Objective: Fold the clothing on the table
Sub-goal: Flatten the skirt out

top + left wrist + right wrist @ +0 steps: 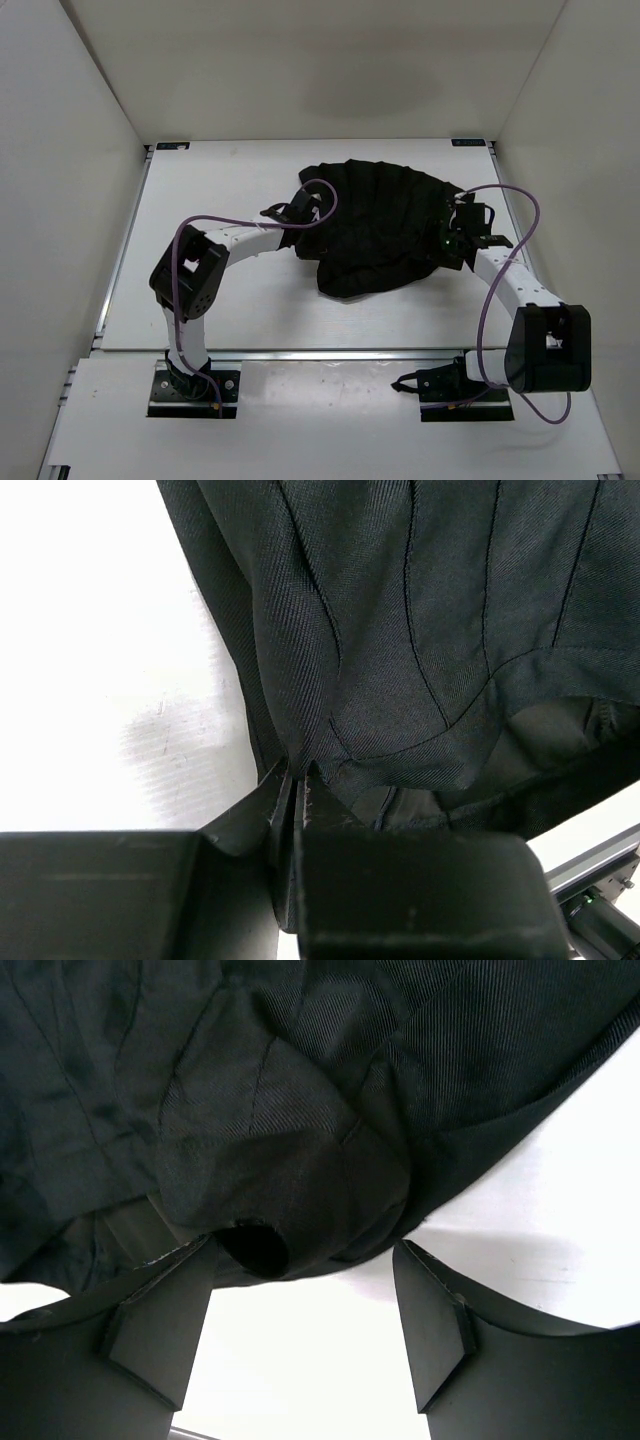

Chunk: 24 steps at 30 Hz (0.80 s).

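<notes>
The black clothing lies bunched in a fan shape on the white table, right of centre. At its left edge, my left gripper has its jaws almost together, only a thin slit between them. The pleated clothing hem runs into the fingertips of the left gripper and seems pinched there. My right gripper stands at the garment's right edge. Seen from the wrist, the right gripper is open wide. A rolled fold of the clothing hangs just ahead of its tips, over the bare table.
White enclosure walls close in the table on three sides. An aluminium rail runs along the left edge, and a rail also shows low right in the left wrist view. Purple cables loop over both arms.
</notes>
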{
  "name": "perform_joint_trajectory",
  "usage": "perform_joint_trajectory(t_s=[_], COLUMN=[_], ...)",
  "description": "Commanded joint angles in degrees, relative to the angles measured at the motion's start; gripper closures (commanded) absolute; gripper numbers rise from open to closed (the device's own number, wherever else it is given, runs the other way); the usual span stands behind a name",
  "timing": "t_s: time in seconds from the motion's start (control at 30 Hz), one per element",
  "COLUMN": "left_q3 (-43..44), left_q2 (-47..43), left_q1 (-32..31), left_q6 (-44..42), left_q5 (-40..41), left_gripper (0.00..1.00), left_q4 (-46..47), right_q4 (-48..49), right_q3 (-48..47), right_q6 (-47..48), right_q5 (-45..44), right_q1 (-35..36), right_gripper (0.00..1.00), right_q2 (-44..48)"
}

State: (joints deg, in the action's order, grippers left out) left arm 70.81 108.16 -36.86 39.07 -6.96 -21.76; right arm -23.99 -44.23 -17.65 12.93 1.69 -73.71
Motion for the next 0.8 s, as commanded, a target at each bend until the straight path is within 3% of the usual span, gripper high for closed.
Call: perform_joint_trajectory(t_s=[0.0,0.2,0.43,0.5,0.7,0.77], left_q3=[-0.6,-1.0,-0.7,-0.9,-2.4,-2.5], left_q2=[-4.1,-4.3,-3.7,-3.7,-4.8,-5.1], left_q1=[-0.2,0.5,-0.1,0.3,2.0,2.2], left_q6=[0.1,0.7,0.4,0.3,0.2,0.2], left_q5=[-1.5,-1.0,-1.1,-1.0,-0.9,-1.3], left_gripper=[0.89,0.88,0.89,0.88,0.88,0.89], left_q4=[1.0,1.5,1.5,1.4,1.4,2.1], right_q4=[3.9,4.3,2.0,0.4,-3.9,-4.6], right_q3=[-1.2,-1.7,-3.7,-4.3,-4.3,-3.4], right_q6=[-2.8,-4.0,-4.3,-4.1,-3.5,-2.4], right_q5=[0.9,0.0,-3.1,-4.3,-6.6,-8.3], right_q1=[-0.8,0.0,1.6,1.7,-1.5,-1.6], right_gripper=[0.32,0.3,0.36,0.45,0.94,1.0], right_q2=[-0.6,-1.6,-5.4,-6.4,-5.3,-4.2])
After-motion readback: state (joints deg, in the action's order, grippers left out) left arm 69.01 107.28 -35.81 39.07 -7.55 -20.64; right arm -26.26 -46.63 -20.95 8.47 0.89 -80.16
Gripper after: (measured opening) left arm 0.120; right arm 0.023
